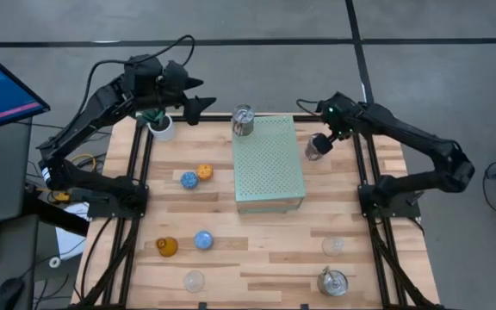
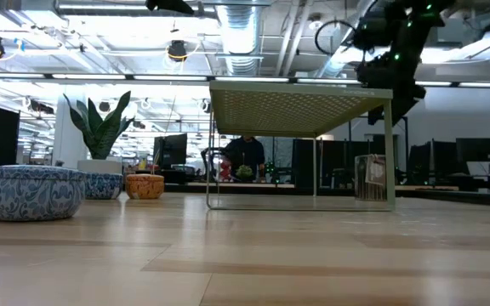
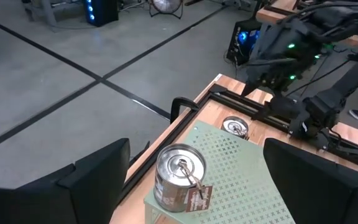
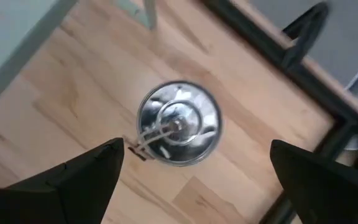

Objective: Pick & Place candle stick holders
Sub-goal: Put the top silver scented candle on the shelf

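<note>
Only overhead: amber holder near blue holder.

Metal cup on perforated block; another beside it.

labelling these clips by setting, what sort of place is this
Most likely a robotics lab in an open-plan office: a wooden table fitted with two robot arms, rows of desks with monitors behind it, bare ceiling ducts overhead, and a person seated at a desk.
</note>
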You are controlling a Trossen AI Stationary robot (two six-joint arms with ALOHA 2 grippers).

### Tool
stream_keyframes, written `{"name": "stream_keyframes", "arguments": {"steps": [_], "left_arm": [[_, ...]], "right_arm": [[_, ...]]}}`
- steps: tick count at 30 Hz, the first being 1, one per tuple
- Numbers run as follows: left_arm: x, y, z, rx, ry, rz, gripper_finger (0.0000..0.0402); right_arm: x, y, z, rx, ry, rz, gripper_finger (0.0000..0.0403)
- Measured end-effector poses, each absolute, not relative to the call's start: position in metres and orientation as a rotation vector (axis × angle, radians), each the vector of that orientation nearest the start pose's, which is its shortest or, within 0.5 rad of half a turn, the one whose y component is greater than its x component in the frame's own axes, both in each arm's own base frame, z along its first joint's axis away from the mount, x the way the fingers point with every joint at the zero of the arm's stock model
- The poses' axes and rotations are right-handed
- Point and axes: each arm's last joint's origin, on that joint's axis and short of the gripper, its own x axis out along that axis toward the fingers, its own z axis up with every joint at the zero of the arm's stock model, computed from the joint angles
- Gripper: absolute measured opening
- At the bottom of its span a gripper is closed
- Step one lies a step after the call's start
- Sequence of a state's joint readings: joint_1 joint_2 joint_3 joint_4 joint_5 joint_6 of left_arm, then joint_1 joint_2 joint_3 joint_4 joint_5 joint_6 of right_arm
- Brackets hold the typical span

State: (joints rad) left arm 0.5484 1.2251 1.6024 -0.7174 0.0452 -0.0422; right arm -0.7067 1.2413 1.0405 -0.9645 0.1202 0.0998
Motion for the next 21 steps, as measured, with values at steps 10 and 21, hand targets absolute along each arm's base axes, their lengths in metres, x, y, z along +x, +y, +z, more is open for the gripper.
{"name": "stream_keyframes", "arguments": {"steps": [10, 21], "left_arm": [[0.195, 0.117, 0.466, -0.157, 0.314, 0.508, 0.0370], [0.195, 0.117, 0.466, -0.167, 0.312, 0.510, 0.0370]], "right_arm": [[0.180, -0.165, 0.254, 0.425, 1.185, -0.660, 0.0395], [0.187, -0.182, 0.231, 0.392, 1.268, -0.608, 0.0395]]}}
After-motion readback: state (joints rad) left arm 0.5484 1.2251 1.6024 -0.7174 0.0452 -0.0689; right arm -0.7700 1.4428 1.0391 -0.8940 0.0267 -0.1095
